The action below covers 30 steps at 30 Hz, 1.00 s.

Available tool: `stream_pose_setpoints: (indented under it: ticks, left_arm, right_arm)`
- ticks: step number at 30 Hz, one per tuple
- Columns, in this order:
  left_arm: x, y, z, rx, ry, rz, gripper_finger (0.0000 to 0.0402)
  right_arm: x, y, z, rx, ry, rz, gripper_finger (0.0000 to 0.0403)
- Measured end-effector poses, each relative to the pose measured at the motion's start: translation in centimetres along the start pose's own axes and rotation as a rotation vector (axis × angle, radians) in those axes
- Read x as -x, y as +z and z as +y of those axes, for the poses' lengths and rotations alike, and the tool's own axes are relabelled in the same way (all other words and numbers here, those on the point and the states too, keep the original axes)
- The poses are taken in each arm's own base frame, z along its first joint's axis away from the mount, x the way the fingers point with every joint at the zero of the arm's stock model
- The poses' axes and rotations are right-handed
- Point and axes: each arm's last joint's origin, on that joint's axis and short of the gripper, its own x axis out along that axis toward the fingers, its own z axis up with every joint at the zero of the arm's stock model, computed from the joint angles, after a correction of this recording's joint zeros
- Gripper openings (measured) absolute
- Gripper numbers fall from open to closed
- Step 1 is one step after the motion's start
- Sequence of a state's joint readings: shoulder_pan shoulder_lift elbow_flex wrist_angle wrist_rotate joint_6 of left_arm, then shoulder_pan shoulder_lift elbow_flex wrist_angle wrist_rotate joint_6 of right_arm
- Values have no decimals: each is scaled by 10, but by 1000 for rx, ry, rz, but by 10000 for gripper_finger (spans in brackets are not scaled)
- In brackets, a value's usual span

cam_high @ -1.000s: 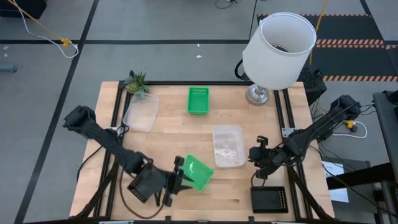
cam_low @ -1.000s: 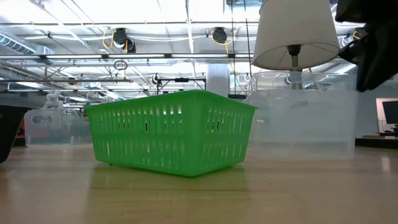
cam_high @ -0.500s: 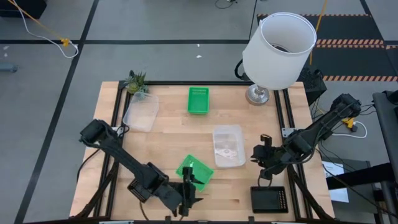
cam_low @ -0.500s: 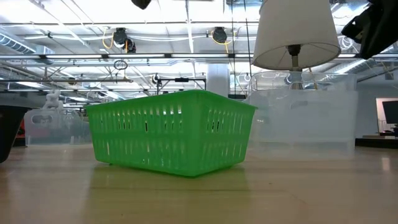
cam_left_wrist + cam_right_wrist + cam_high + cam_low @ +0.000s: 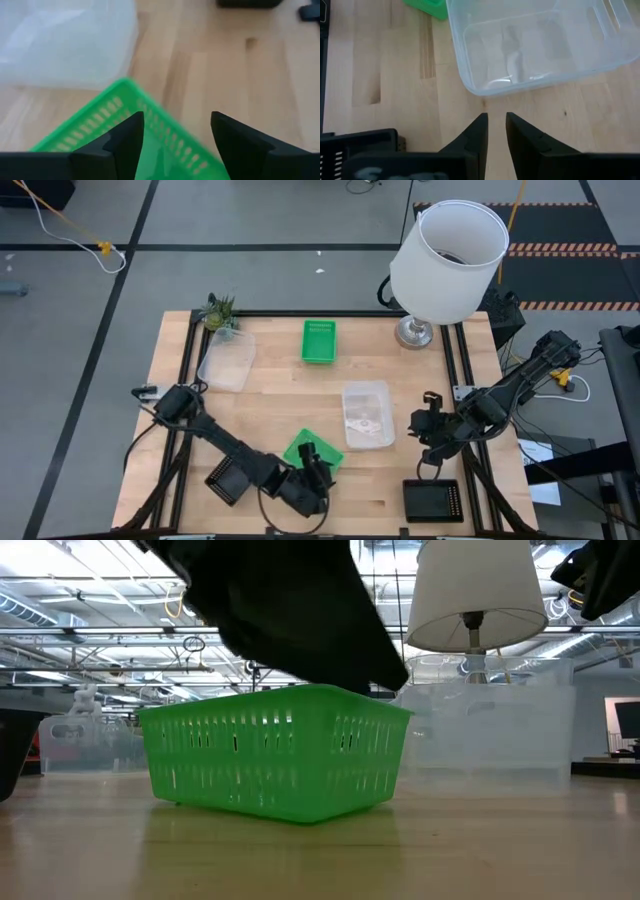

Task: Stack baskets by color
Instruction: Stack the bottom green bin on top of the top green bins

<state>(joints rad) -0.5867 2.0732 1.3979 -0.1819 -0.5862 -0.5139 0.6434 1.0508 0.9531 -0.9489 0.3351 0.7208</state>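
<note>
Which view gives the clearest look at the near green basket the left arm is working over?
The low view: the near green basket shows whole from the side, flat on the table. The high view has the left claw covering part of it; the left wrist view catches one blurred corner; the right wrist view only a sliver.

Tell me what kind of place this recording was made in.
Probably a robotics lab or workshop in an industrial hall: a wooden table on a black frame stands on grey floor with hazard-striped matting, and the low view shows exposed ceiling trusses and lights.
</note>
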Motion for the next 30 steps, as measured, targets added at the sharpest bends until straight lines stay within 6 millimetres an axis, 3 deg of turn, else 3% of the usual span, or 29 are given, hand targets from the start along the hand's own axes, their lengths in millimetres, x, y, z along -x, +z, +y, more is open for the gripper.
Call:
stream_pose_setpoints:
  ticks: [4,10,23,30]
  left_arm:
    - [-2,-2,4,72,30,21,210]
    - [-2,-8,8,24,32,99,181]
    - [50,5,15,-104,-1,181,159]
    - [38,15,9,1,-41,76,159]
  right_arm:
    - [0,0,0,5,-4,5,61]
    - [0,-1,-1,6,-8,10,61]
    - [0,0,0,6,-5,2,61]
    - [0,0,0,4,-5,0,61]
